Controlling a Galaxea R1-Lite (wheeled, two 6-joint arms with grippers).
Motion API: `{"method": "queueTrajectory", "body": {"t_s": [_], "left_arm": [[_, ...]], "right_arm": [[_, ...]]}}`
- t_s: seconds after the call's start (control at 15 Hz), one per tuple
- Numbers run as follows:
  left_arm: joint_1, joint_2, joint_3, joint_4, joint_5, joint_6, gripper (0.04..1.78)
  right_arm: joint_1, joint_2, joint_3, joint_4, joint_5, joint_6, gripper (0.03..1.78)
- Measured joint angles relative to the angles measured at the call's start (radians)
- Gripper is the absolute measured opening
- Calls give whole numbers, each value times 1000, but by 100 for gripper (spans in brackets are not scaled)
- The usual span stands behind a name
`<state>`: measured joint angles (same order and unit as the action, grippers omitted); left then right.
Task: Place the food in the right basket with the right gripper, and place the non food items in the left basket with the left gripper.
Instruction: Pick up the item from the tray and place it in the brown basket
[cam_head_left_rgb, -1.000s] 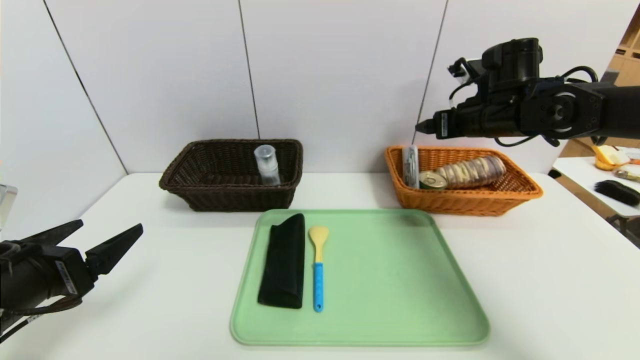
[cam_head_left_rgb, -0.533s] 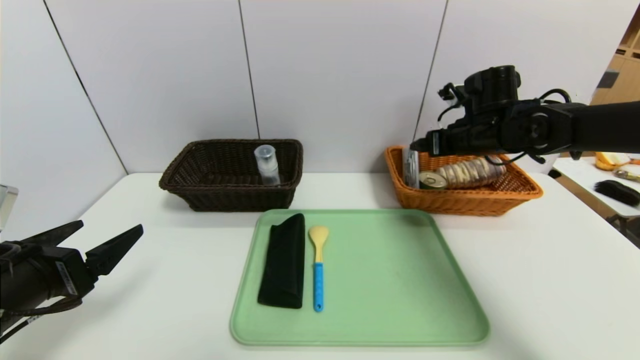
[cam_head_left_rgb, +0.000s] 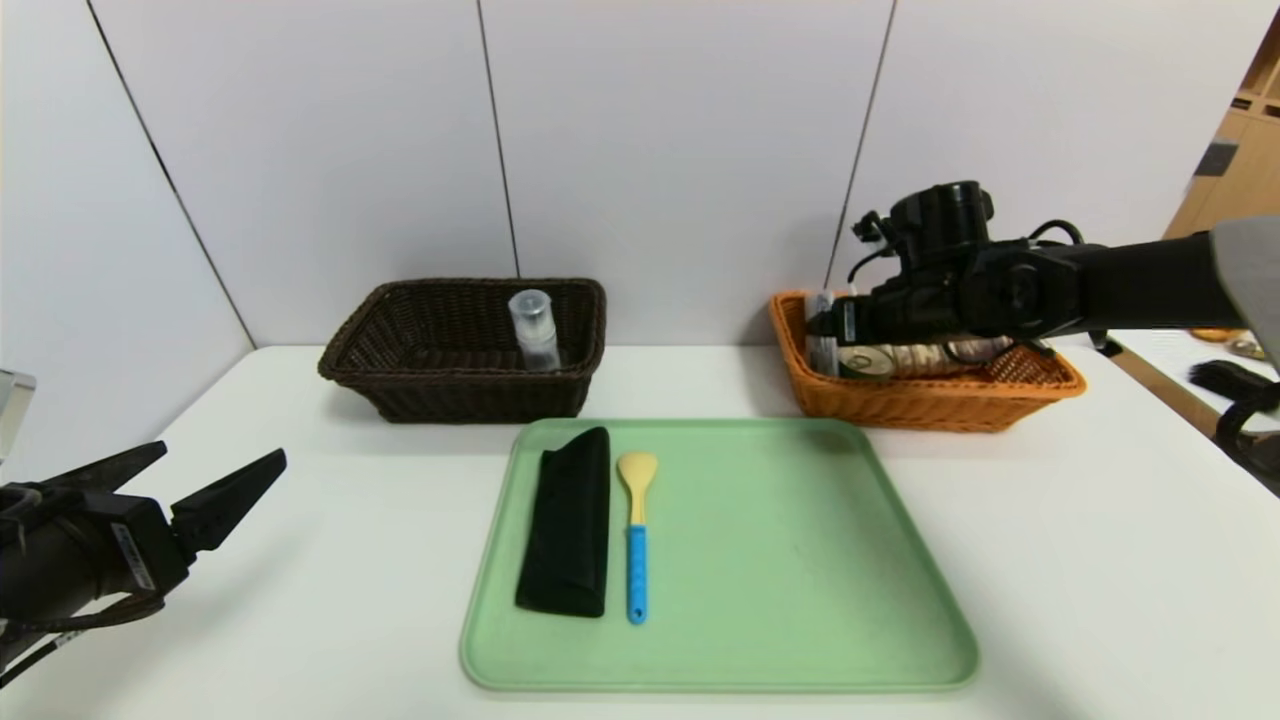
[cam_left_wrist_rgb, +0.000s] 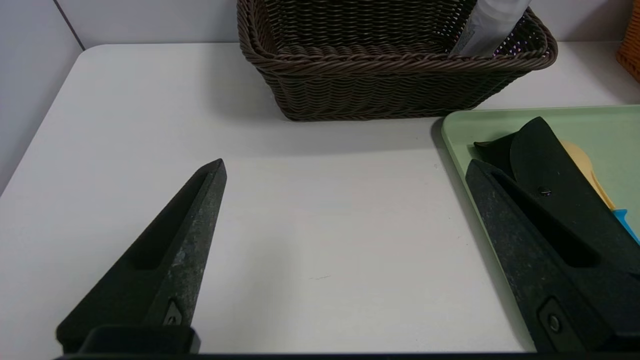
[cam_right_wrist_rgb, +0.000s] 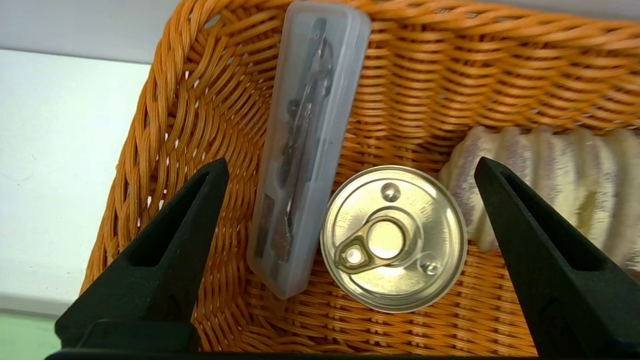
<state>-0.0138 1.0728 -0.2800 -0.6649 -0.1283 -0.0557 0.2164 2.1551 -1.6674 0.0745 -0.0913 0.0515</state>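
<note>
White desk (cam_head_left_rgb: 1050, 560), pale panel wall behind.

Nearest: left pincer (cam_head_left_rgb: 165, 485) low over desk at near left, jaws wide apart, holding nothing; parked, aimed toward dark brown basket. Same spread seen in left wrist view (cam_left_wrist_rgb: 345, 260).

Green tray (cam_head_left_rgb: 800, 560) at desk centre. Carries black pouch (cam_head_left_rgb: 568, 520) and wooden spoon with blue handle (cam_head_left_rgb: 636, 540), side by side, just apart, both lengthwise. Both non food, not yet sorted; probably left arm's next picks, pouch closest to it.

Farther left: dark brown basket (cam_head_left_rgb: 440, 390), clear plastic bottle (cam_head_left_rgb: 533, 330) standing tilted against its far right side. Already sorted, correct bin.

Farther right: orange basket (cam_head_left_rgb: 940, 405). Right pincer (cam_head_left_rgb: 822, 325) over basket's left end, jaws wide apart, clamped on nothing. Right wrist view: pincer (cam_right_wrist_rgb: 350, 260) straddles translucent plastic case (cam_right_wrist_rgb: 307, 145) with metal tools inside, leaning on basket wall, and round tin can with pull-tab (cam_right_wrist_rgb: 393, 237), upright, touching case. Ridged pale food roll (cam_right_wrist_rgb: 545, 190) lying beside can.

Judgement: case looks non food, so wrong bin; open jaws above it suggest either fresh release or a reach in. Cannot tell which.

In the way: can tight against case, wicker wall on other side, little room for fingers. Far right, side table with brush (cam_head_left_rgb: 1235, 385), well apart, no obstacle.
</note>
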Motion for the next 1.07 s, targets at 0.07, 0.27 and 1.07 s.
{"method": "queueTrajectory", "body": {"t_s": [0.07,0.27,1.07], "left_arm": [[0,1,0,0,0,0,169],[0,1,-1,0,0,1,169],[0,3,-4,0,0,1,169]], "right_arm": [[0,8,0,-2,1,6,169],[0,35,-2,-51,3,10,169],[1,95,-5,-145,6,25,92]]}}
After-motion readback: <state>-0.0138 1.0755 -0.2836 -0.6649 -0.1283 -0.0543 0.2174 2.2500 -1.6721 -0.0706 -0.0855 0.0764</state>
